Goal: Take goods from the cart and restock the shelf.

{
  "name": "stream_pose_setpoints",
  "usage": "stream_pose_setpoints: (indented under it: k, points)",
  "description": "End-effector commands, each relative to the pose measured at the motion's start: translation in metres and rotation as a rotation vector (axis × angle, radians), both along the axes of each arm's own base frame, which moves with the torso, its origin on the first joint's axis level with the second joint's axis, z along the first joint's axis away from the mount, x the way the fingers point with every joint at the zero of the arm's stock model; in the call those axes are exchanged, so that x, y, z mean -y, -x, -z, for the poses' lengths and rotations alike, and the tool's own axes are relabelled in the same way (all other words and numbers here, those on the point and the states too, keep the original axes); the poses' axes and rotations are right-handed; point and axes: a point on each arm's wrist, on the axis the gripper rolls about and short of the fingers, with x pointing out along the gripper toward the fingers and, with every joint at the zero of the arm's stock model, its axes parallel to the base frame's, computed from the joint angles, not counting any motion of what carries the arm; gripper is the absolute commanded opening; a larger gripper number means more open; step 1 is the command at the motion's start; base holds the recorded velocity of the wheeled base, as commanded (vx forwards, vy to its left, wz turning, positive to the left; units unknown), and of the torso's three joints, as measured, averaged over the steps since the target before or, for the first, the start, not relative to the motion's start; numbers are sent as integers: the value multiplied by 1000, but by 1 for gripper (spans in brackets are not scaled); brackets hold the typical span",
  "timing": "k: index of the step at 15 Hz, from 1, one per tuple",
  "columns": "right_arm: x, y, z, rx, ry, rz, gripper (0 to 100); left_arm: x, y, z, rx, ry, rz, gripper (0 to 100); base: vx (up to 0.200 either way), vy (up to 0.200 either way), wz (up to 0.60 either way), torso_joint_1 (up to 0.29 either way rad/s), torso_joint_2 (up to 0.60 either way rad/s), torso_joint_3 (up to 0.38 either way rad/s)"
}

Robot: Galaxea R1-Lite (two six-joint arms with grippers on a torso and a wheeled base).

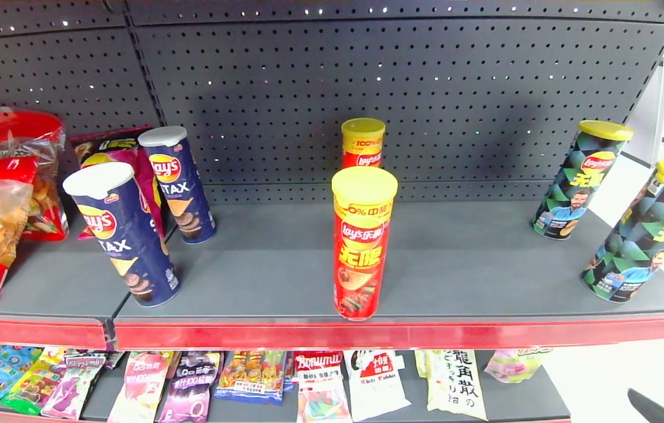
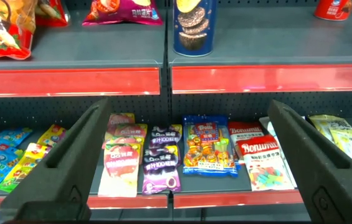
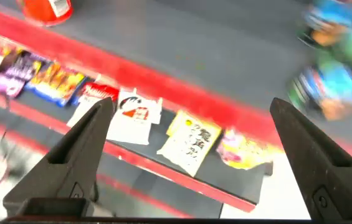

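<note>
Left gripper [image 2: 188, 106]: gapes to full width, grips nothing. Faces the shelving head-on. Straight ahead, framed between both fingers [image 2: 57, 168], a row of snack packets [image 2: 163, 165] lying on the lower shelf [image 2: 238, 200]. Farther ahead and one level higher, on the upper shelf [image 2: 256, 46], the front blue can [image 2: 194, 28], standing just behind the red lip and well apart from the fingertips.

Right gripper [image 3: 191, 102]: equally wide open, equally empty. Points at the same shelving at a slant. Ahead between its fingers, white and yellow packets [image 3: 163, 130] on the lower shelf. Beyond them on the upper shelf, the front red can [image 3: 46, 7] off past one finger and a blurred green-patterned can [image 3: 334, 74] past the other, both well clear of the gripper.

Deeper on the upper shelf, farther from both grippers: a rear blue can [image 1: 178, 183] behind the front blue one, a rear red can [image 1: 362, 143] behind the front red one, a second green-patterned can [image 1: 581, 179] toward the right end. Bagged snacks [image 1: 0, 194] at the left end.
</note>
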Motion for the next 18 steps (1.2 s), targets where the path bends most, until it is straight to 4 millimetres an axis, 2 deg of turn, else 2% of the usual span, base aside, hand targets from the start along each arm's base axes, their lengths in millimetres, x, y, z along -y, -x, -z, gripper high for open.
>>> stream_pose_setpoints:
  k: [1, 6, 12, 16, 18]
  points:
    - [10, 51, 60, 155, -64, 96, 100, 0, 0, 0, -1, 0, -1, 100, 0, 0, 0, 0, 0, 0]
    - [12, 51, 66, 80, -229, 210, 100, 0, 0, 0, 1, 0, -1, 100, 0, 0, 0, 0, 0, 0]
    - [12, 51, 65, 91, -179, 202, 100, 0, 0, 0, 1, 0, -1, 100, 0, 0, 0, 0, 0, 0]
    - [9, 52, 66, 114, -162, 362, 100, 0, 0, 0, 1, 0, -1, 100, 0, 0, 0, 0, 0, 0]
    - [9, 52, 66, 123, -178, 358, 100, 0, 0, 0, -1, 0, 1, 100, 0, 0, 0, 0, 0, 0]
